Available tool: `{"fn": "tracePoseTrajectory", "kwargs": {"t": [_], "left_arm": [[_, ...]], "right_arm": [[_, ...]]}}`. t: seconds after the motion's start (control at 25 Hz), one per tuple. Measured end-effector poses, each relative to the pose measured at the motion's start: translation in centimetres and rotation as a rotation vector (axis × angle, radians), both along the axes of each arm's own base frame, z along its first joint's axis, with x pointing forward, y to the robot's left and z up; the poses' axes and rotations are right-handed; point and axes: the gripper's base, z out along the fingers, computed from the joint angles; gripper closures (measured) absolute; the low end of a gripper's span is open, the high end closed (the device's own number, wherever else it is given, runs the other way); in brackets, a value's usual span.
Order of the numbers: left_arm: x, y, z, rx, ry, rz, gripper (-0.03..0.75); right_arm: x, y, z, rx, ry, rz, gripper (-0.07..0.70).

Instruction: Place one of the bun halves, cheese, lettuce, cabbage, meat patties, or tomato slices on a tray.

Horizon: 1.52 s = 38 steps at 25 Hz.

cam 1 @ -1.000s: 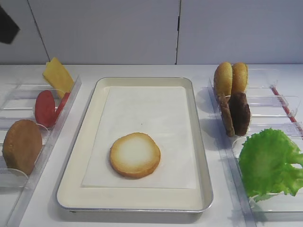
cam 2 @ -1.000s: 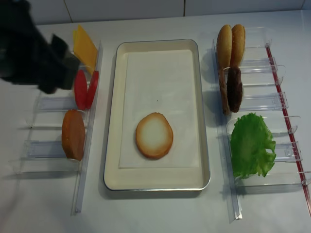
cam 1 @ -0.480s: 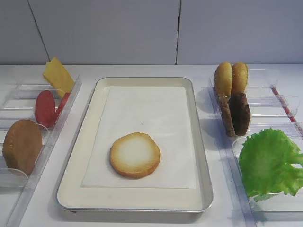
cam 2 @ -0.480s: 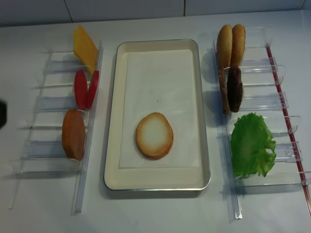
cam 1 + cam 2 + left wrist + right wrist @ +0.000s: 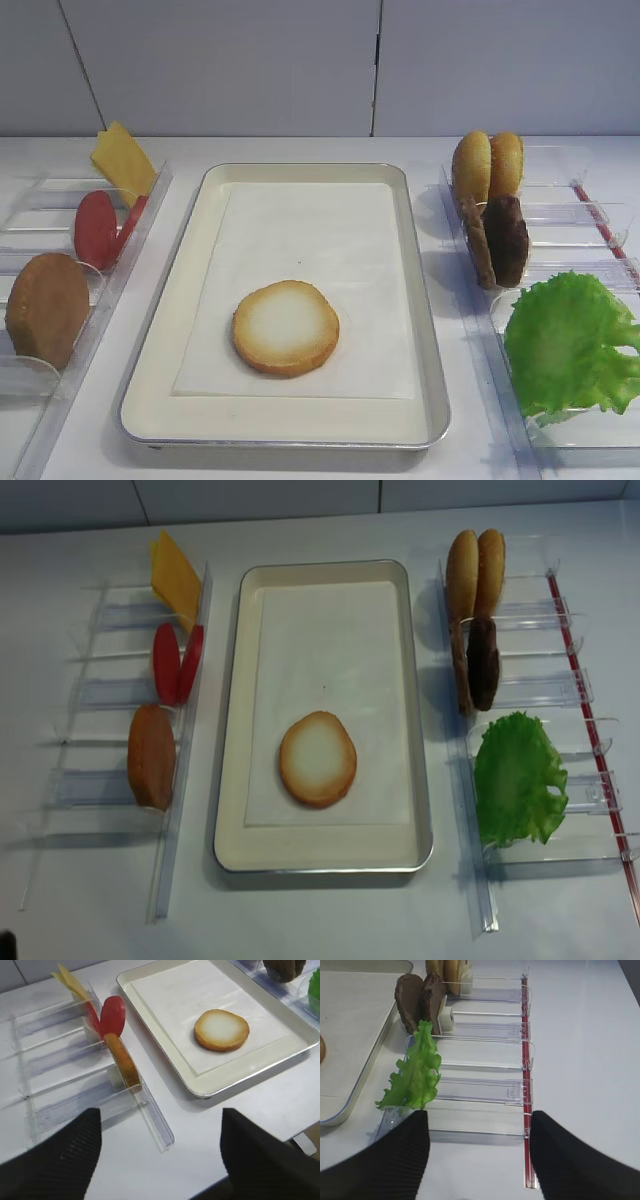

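Observation:
A pale-faced bun half lies flat on the white paper of the tray, with nothing touching it. My left gripper stands open and empty over bare table, in front of the left rack. My right gripper is open and empty too, at the near end of the right rack, just short of the lettuce. Neither gripper appears in the overhead views. No cabbage is in view.
The left rack holds cheese, tomato slices and a dark brown domed bun half. The right rack holds two golden bun halves and meat patties, standing on edge behind the lettuce.
The left arm, a dark shape over the left rack a second ago, has pulled back out of both overhead views. The bun half has stayed where it lies.

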Motion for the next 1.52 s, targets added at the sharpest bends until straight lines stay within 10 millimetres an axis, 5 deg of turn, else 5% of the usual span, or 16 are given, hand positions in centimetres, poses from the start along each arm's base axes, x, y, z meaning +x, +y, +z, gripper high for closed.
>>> {"fn": "tracePoseTrajectory", "kwargs": {"t": [0.36,1.08,1.52], "left_arm": [[0.4,-1.1,-6.0,-0.002,0.069,-0.073,0.228],[0.6,-1.0,-6.0,-0.008,0.054,-0.039,0.239],[0.5,-1.5,-6.0,-0.019,0.052,0.351,0.241]], "right_arm": [[0.0,0.0,0.0,0.002,0.000,0.001,0.183],[0.0,0.0,0.0,0.002,0.000,0.001,0.182],[0.0,0.0,0.0,0.004,0.000,0.000,0.183]]}}
